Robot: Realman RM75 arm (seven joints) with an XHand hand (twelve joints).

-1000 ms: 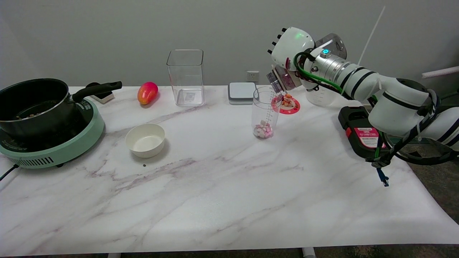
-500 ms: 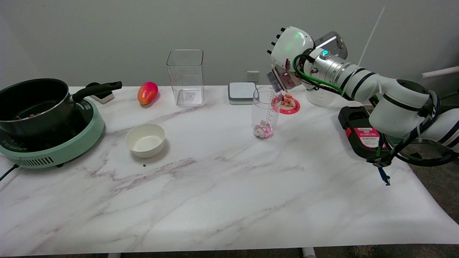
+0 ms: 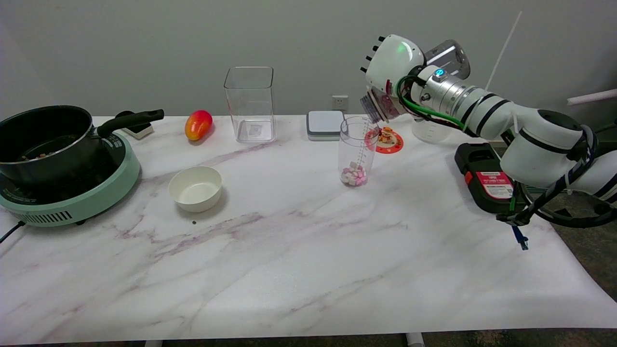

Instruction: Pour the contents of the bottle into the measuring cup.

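Clear plastic bottle [image 3: 381,103], gripped in the right hand [image 3: 393,62], has lifted slightly from the tall clear measuring cup [image 3: 355,150]; pouring appears still under way.

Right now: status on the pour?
Right hand grips bottle, tilted, mouth over cup. Pink and white pieces in cup bottom. Nothing blocking; coaster just behind.

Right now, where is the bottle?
In the head view the bottle is in the air at upper right, held tilted in the right hand, its mouth just above and right of the measuring cup.
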